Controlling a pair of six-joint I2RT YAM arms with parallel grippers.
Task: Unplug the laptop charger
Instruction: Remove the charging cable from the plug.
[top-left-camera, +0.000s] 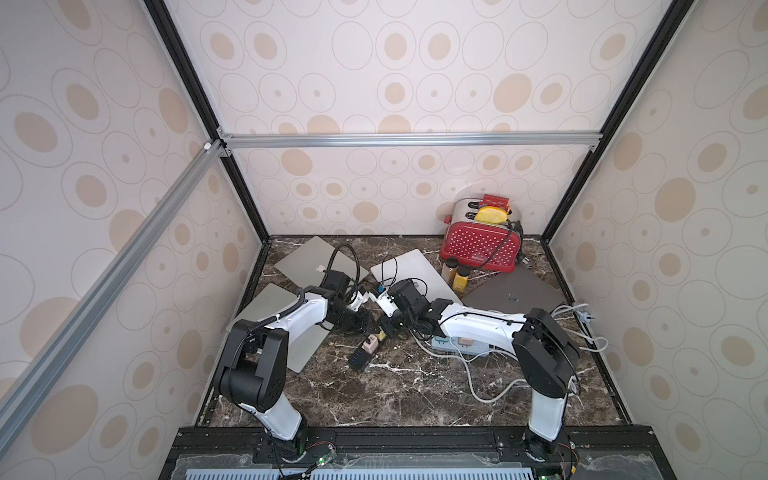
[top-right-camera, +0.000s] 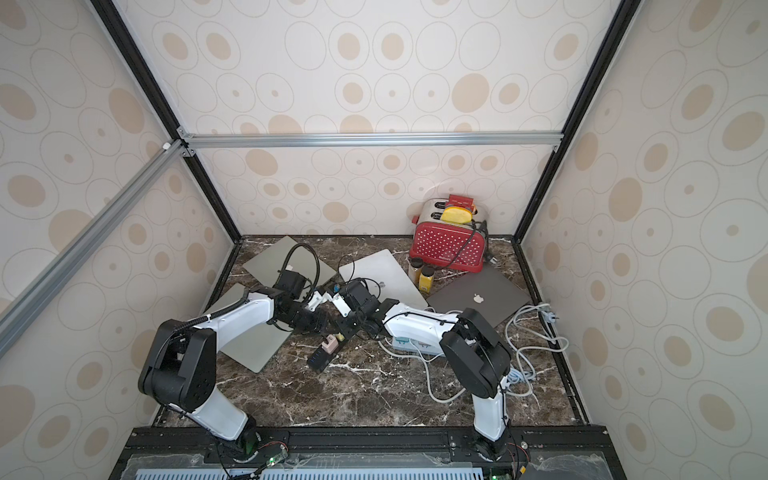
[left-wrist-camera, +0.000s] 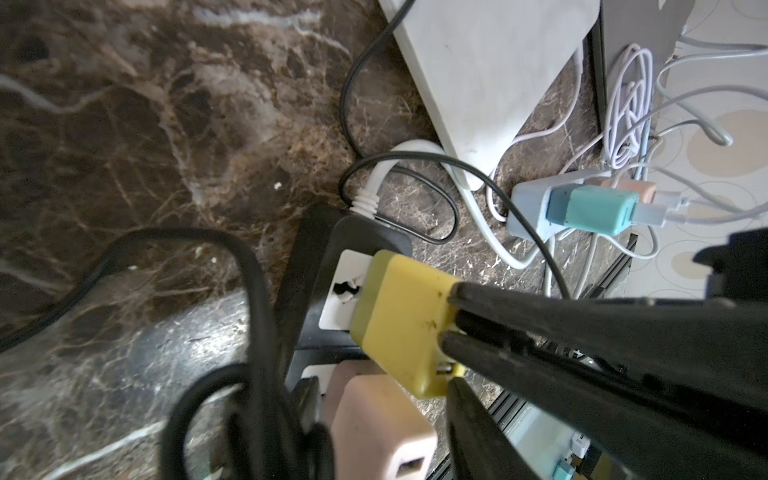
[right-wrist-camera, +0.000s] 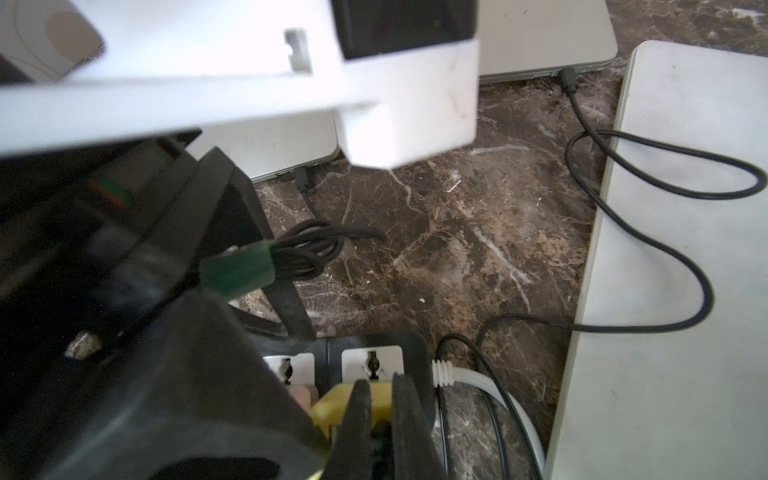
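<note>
A black power strip (left-wrist-camera: 316, 266) lies mid-table with a yellow charger (left-wrist-camera: 399, 320) and a pink charger (left-wrist-camera: 374, 419) plugged into it. My right gripper (right-wrist-camera: 378, 382) is shut at the yellow charger's outer end, with a dark cable plug pinched between its fingers; the left wrist view shows the same grip (left-wrist-camera: 451, 318). My left gripper (left-wrist-camera: 384, 395) stands open around the pink charger, with a narrow gap at one finger. In both top views the two grippers meet over the strip (top-left-camera: 361, 353) (top-right-camera: 318, 357). Black cables run into the edges of two silver laptops (right-wrist-camera: 567, 79) (right-wrist-camera: 301, 178).
Several closed laptops lie around the strip (top-left-camera: 320, 259) (top-left-camera: 411, 270) (top-left-camera: 515, 295) (top-left-camera: 270, 307). A red toaster (top-left-camera: 482, 245) and two small bottles (top-left-camera: 459, 278) stand at the back right. A pale blue power strip (left-wrist-camera: 532, 203) with chargers and loose white cables (top-left-camera: 478, 386) lies to the right.
</note>
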